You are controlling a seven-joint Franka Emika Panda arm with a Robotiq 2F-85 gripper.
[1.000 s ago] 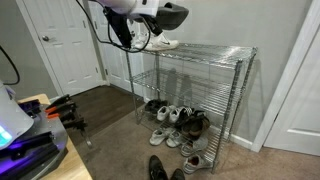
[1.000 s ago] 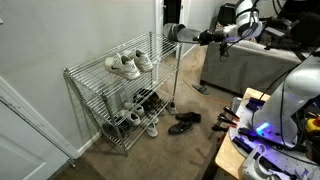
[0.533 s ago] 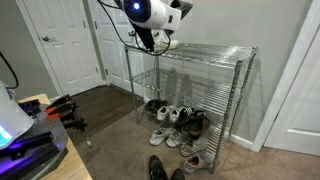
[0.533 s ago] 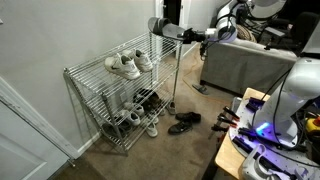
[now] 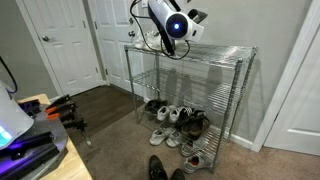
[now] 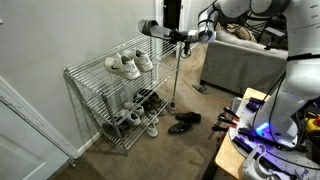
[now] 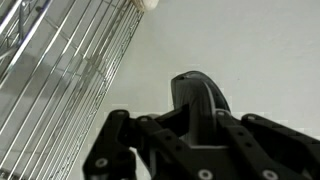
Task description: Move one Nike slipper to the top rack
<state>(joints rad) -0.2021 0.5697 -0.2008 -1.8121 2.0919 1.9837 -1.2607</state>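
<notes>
Gripper (image 6: 176, 34): closed on the Nike slipper (image 6: 151, 27), which it grips at one end. The slipper is carried roughly level and sticks out ahead of the fingers towards the shelving unit.

Wrist view: the gripper (image 7: 196, 128) fills the lower frame, with a finger on each side of the slipper (image 7: 199, 93). The slipper shows as a dark rounded shape against the pale wall.

Slipper position: in the air, above the level of the top rack (image 6: 100, 72). It is over or just beyond the end edge of that surface where the arm (image 6: 232, 12) comes in; which of the two cannot be told. It does not touch the wire grid.

Top rack, exterior views: flat wire grid (image 5: 212, 51) on thin chrome posts. Two white sneakers (image 6: 130, 64) lie on it side by side, towards the end edge near the gripper. The pale toe of one sneaker (image 7: 148, 4) shows at the top of the wrist view, beside the grid (image 7: 55, 75).

In an exterior view the arm (image 5: 162, 14) hangs over the corner of the surface nearest the door and hides most of the sneakers. The slipper cannot be made out clearly there.

Elsewhere: several pairs of shoes (image 5: 178, 117) crowd the lowest shelf (image 6: 125, 125). A pair of black dress shoes (image 6: 183, 124) lies on the carpet in front of the unit.
</notes>
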